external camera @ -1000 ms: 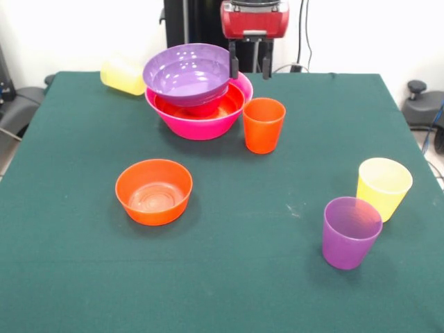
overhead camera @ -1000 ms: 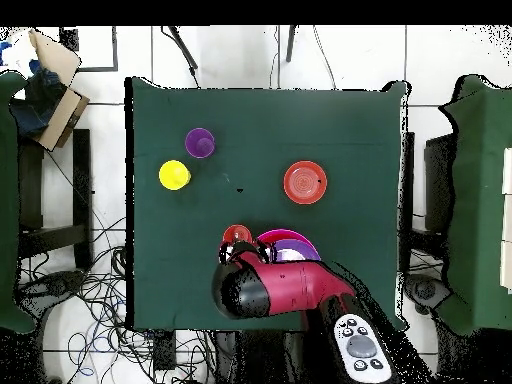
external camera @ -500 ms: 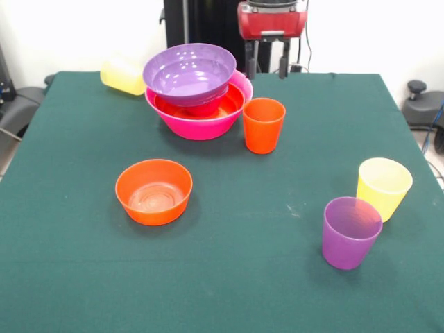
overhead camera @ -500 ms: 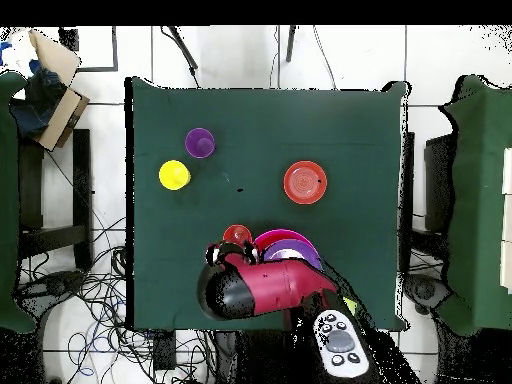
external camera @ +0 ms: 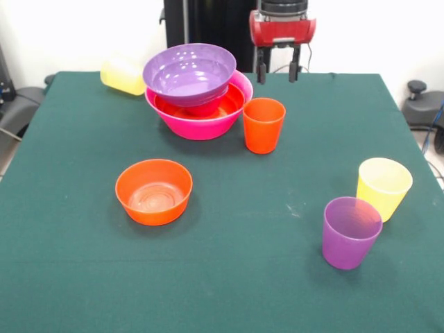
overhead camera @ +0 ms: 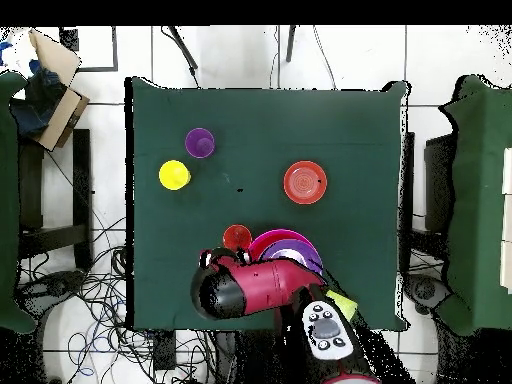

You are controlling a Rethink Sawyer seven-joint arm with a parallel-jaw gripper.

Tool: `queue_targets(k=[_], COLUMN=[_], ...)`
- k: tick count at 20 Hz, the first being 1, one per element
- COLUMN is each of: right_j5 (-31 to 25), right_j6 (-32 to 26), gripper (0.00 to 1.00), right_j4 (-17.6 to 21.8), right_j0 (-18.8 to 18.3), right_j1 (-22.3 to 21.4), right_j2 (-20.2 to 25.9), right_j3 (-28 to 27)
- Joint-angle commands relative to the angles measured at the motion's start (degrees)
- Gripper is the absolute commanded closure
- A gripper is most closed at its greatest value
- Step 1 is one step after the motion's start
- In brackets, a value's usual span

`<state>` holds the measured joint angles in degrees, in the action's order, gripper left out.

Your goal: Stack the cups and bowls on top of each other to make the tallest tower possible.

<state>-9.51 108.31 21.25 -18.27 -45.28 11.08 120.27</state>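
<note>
Gripper (external camera: 278,71) hanging empty above the table's far edge, its two dark fingers (external camera: 261,71) spread apart with clear space between them, just past the orange cup (external camera: 263,125) and to the picture's right of the tower (external camera: 199,94) in the front view. Seen from overhead, mostly hidden under the red arm (overhead camera: 245,290), so only placed near the orange cup (overhead camera: 237,237) there.

Tower standing at the far side of the green table (external camera: 229,277): big pink bowl (external camera: 201,121) as base, an orange bowl (external camera: 208,105) nested inside it, wide purple bowl (external camera: 189,71) sitting on top, tilted a little and shifted toward the picture's left. Anything deeper inside not discernible.

Orange cup upright just beside the pink bowl on its right side in the front view, possibly touching its rim, cannot tell for sure. One yellow cup (external camera: 123,75) lying on its side behind the tower's left flank, near the far table edge. Second yellow cup (external camera: 383,187) upright near the right table edge, with the purple cup (external camera: 350,232) upright just in front of it, close but whether touching unclear. From above, purple cup (overhead camera: 200,142) and yellow cup (overhead camera: 174,175) near each other.

Small orange bowl (external camera: 153,191) alone on the open cloth, upright, well apart from the tower and from both right-hand cups; overhead, same bowl (overhead camera: 305,182) out in mid-table
</note>
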Motion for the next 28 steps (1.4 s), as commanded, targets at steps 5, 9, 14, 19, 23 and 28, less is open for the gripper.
queue_targets(k=[5,9,14,19,23,28], right_j5=[4.8,6.9,8.8,9.7,10.8,11.9], right_j6=[5.3,5.5,6.0,6.1,6.3,5.8], gripper=[0.00,0.00,0.00,0.00,0.00,0.00], right_j4=[1.5,1.6,0.9,0.4,0.2,0.4], right_j0=[0.8,1.6,3.0,3.5,4.1,4.0], right_j1=[11.7,14.8,16.7,17.4,18.3,19.9], right_j2=[-1.1,-2.0,-3.2,-3.5,-4.3,-4.4], right_j3=[-8.0,-10.3,-11.6,-11.6,-11.9,-13.3])
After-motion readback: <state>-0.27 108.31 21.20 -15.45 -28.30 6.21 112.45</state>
